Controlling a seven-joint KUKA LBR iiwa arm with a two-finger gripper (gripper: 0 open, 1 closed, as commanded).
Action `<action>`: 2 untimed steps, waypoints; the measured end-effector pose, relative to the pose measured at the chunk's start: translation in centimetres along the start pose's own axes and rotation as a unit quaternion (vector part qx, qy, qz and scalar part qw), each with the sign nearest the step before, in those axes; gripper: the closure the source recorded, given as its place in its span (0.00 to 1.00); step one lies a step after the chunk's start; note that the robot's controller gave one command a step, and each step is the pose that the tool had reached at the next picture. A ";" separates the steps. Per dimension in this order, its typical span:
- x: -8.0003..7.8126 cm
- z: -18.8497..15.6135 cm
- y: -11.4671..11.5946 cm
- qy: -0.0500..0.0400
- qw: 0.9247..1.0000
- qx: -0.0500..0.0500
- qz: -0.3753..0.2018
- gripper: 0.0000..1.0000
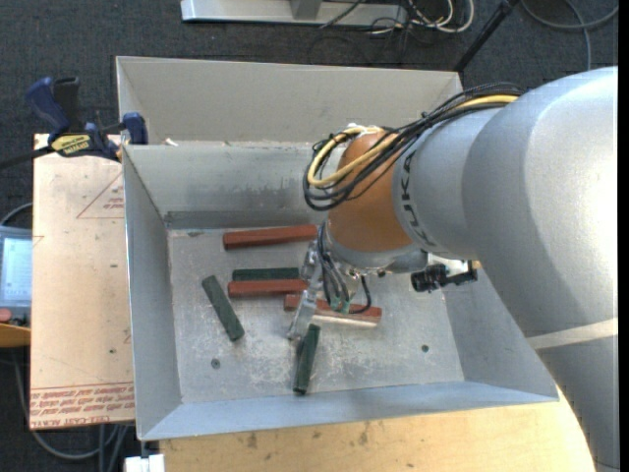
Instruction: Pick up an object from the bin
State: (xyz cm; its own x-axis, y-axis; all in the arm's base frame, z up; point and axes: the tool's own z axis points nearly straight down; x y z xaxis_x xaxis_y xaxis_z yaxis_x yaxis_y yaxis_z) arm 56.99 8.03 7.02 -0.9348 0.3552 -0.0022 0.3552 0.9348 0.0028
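Note:
My gripper (pixel 307 315) is low in the middle of the bin, under the arm's orange cover. It sits among a cluster of flat bars. A red bar with a pale wooden edge (pixel 356 315) lies just right of it. A dark green bar (pixel 307 358) lies just below it, pointing toward the front wall. A short red bar (pixel 265 288) and a dark green bar (pixel 263 274) lie side by side just left of it. Nothing can be seen held.
A longer red-brown bar (pixel 267 236) lies near the back wall. Another dark green bar (pixel 223 308) lies slanted at the left of the floor. The big grey arm covers the bin's right side.

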 end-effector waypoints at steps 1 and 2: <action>-0.1 -0.1 0.1 0.000 1.000 0.001 -0.001 0.00; -0.1 -0.3 0.1 -0.001 1.000 0.001 -0.001 1.00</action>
State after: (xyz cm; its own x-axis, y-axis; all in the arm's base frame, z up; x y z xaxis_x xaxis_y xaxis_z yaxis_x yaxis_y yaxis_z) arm 57.18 8.10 7.31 -0.9358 0.3525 -0.0032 0.3525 0.9358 0.0017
